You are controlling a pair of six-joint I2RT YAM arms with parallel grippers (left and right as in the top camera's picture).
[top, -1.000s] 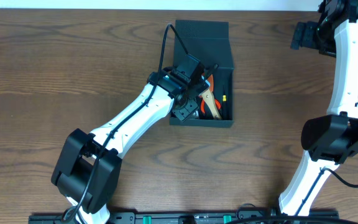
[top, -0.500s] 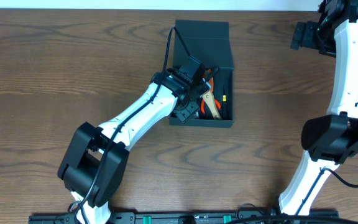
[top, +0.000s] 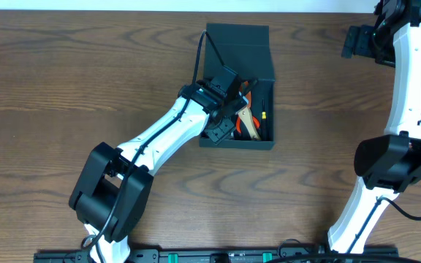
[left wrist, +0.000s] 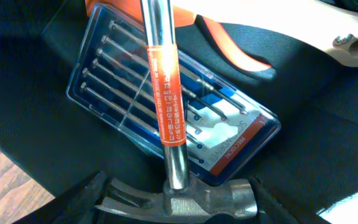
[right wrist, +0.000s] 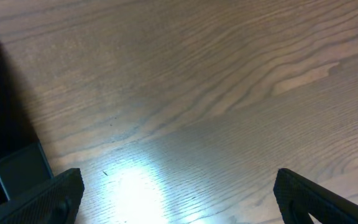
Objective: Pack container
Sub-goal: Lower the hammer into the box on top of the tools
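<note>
Container [top: 237, 47] sits at the far middle of the wooden table [top: 86, 73], with its flap lid open.

Overhead: your left arm [top: 159, 139] reaches in from the near left and covers the left half of the box. Only orange pliers handles [top: 248, 117], a pale handle and a small yellow-and-black item show beside it. The right arm [top: 408, 109] stands well apart at the right edge, its gripper at the far right corner.

Left wrist view shows what the arm hides from above:
- A claw hammer [left wrist: 166, 93] has a chrome shaft and an orange label. It lies across a clear blue case of precision screwdrivers [left wrist: 229, 134].
- The pliers lie behind the case.
- The left gripper [left wrist: 178, 208] has its dark fingers [left wrist: 73, 202] on either side of the hammer head. You cannot tell whether they press it.

Right wrist view: the right gripper [right wrist: 179, 199] has its fingers spread wide over bare wood, with nothing between them. A teal-grey edge of the box crosses the left border.
</note>
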